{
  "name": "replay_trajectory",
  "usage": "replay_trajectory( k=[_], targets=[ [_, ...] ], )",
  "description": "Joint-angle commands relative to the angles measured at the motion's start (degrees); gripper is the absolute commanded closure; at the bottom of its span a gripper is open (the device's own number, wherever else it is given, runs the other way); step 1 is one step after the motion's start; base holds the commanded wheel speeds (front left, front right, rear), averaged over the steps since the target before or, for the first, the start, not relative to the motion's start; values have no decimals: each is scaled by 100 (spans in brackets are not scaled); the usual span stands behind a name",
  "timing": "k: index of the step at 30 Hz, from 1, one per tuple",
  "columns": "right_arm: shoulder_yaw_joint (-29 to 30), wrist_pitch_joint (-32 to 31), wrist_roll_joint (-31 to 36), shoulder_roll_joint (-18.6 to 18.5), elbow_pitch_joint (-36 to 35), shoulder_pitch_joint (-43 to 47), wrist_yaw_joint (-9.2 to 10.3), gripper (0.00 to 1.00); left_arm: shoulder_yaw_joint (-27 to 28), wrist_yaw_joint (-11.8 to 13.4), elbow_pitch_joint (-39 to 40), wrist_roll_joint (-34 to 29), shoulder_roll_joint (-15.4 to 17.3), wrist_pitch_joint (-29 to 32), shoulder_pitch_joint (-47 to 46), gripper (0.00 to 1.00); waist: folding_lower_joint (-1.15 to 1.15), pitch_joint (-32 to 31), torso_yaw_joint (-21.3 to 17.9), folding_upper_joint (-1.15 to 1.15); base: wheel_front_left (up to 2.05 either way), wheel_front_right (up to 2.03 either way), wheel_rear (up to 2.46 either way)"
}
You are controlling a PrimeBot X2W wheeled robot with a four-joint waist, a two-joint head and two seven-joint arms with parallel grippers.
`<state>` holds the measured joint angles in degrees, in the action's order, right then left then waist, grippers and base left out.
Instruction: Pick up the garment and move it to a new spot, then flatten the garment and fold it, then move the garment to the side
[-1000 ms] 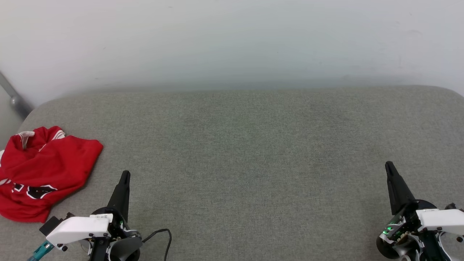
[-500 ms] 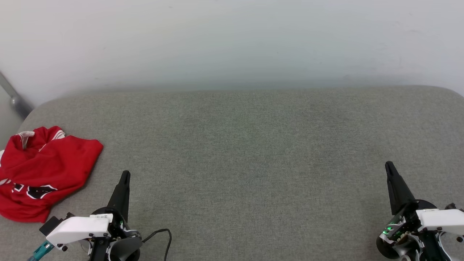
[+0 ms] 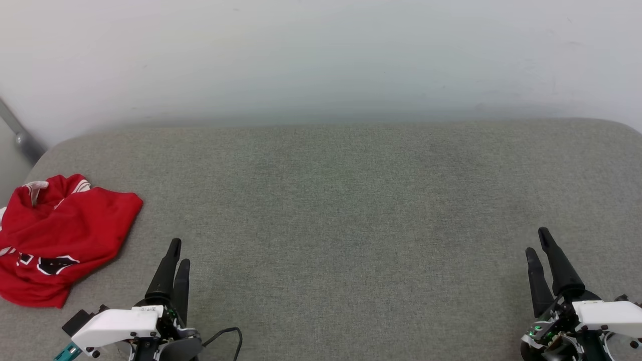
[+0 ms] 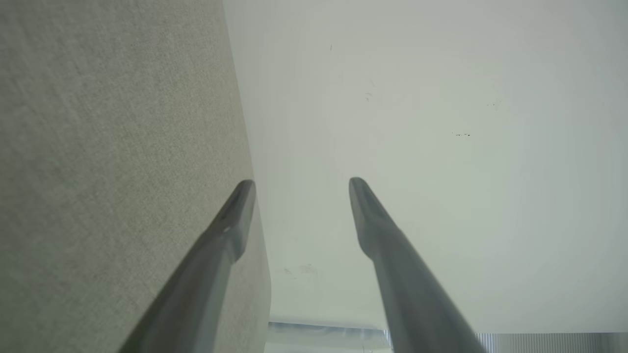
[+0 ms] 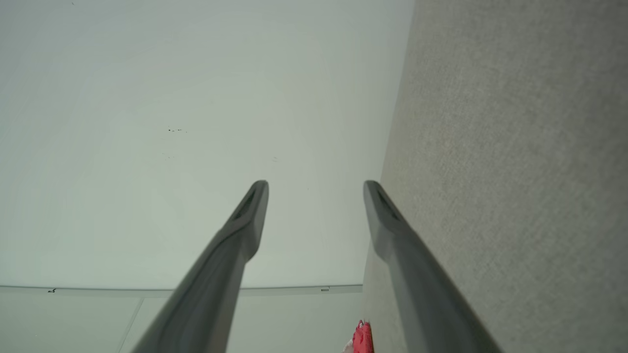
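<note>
The garment (image 3: 55, 235), a red jersey shirt with white trim and black lettering, lies crumpled at the far left of the grey padded table (image 3: 341, 200). A sliver of the garment (image 5: 363, 338) shows at the bottom of the right wrist view. My left gripper (image 3: 178, 253) hovers near the front edge, just right of the garment, open with nothing between its fingers (image 4: 230, 225). At the front right my right gripper (image 3: 538, 240) is open and empty too, its fingers (image 5: 245, 220) spread apart and far from the garment.
A white wall (image 3: 321, 55) rises behind the table. A grey metal bar (image 3: 17, 133) slants at the far left edge. A black cable (image 3: 225, 335) loops beside the left wrist. Bare grey table surface stretches between the two grippers.
Both grippers have opened; each showed as a single closed point before and now shows two separate fingers. Both arms drew back slightly toward the front edge. The garment has not moved.
</note>
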<state>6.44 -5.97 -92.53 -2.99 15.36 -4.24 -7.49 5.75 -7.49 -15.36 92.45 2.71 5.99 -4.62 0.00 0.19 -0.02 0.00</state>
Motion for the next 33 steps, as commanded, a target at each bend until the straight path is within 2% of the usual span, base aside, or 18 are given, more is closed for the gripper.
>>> replay_trajectory(
  k=[1, 8, 16, 33],
  targets=[
    [-27, 70, 72, 0, -148, -82, -1, 0, -74, -3, 152, -2, 9, -74, -126, 0, 0, 0, -1, 0, 0, 0, 0],
    [-149, 266, 260, -38, -246, -28, -1, 0, -224, -3, 320, -5, 10, -286, -137, 0, 0, -3, 1, 0, 0, 0, 0],
    [-277, 490, 655, -131, -388, -2, -1, 0, -431, -3, 499, -553, 47, -495, -132, 0, 0, -12, 5, 0, 0, 0, 0],
    [-367, 816, 3063, -255, -746, 48, -1, 0, -642, -3, 819, -2598, 50, -879, -82, 0, 0, -38, 8, 0, 0, 0, 0]
  ],
)
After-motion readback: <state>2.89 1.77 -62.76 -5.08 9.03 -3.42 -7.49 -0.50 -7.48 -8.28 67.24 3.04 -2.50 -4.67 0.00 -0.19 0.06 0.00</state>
